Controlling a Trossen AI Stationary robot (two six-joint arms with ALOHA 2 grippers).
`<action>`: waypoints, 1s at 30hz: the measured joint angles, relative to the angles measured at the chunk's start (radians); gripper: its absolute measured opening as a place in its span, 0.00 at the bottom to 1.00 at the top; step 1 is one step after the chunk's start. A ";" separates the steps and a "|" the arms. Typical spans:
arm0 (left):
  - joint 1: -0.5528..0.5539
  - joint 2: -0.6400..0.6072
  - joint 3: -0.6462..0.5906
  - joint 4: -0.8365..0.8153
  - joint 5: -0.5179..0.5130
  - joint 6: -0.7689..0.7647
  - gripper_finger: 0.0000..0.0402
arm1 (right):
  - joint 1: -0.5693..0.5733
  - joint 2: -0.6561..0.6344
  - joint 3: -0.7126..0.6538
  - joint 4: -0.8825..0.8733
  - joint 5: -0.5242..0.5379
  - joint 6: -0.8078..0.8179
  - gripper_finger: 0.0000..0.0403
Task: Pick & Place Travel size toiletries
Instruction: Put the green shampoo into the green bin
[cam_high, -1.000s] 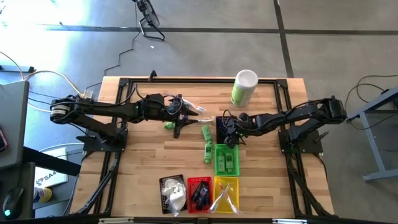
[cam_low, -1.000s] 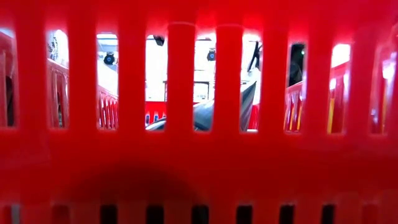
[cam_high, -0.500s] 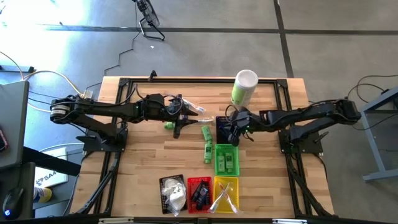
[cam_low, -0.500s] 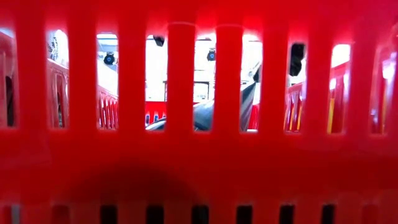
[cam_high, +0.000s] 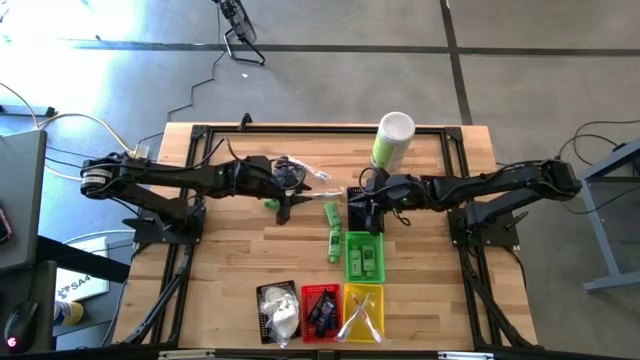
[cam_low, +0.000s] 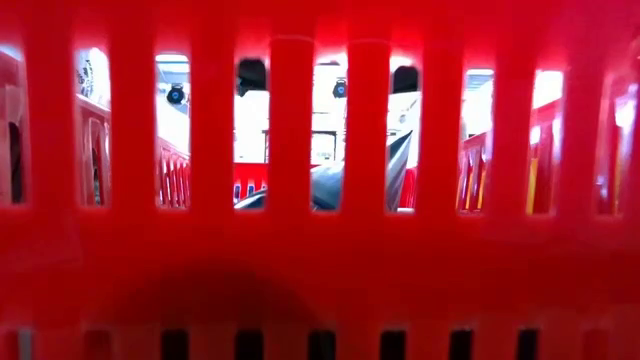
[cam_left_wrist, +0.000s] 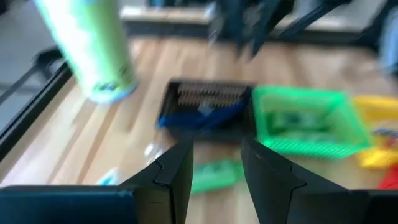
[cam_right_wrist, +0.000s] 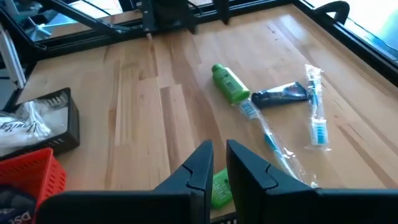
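Toiletries lie scattered mid-desk (cam_high: 230, 250), loose between the 2 arms, with more already sorted into baskets. Both arms reach inward from their sides.

The canister (cam_high: 393, 140) stands at the far edge. Just in front of it sits a dark basket (cam_left_wrist: 205, 102) with blue tubes in it, and a green basket (cam_high: 364, 256) touches it on the near side. 3 more baskets line the near edge.

The right gripper (cam_right_wrist: 219, 163) has stretched further in over the last second and now hangs by the dark basket. Its fingers have drawn nearly together and I see nothing between them. I read that as an empty closure, so no item is on its way from that side.

The left gripper (cam_left_wrist: 216, 168) has its fingers parted and empty, and it faces the baskets.

Still waiting on the desk are a green bottle (cam_right_wrist: 230, 84), a blue tube (cam_right_wrist: 281, 95) and 2 clear-wrapped sticks (cam_right_wrist: 316, 106), all close together. 2 more green bottles (cam_high: 332, 212) lie beside the green basket. Sorting looks well short of finished.
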 joint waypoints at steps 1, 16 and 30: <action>0.000 0.000 0.000 -0.030 -0.028 0.000 0.33 | 0.000 0.000 0.000 -0.002 0.000 0.000 0.09; 0.000 0.010 0.000 -0.181 -0.095 0.050 0.36 | 0.000 0.000 0.000 -0.003 0.001 0.000 0.09; 0.001 0.071 0.000 -0.268 -0.137 0.054 0.61 | 0.000 0.001 0.000 -0.004 0.001 0.003 0.09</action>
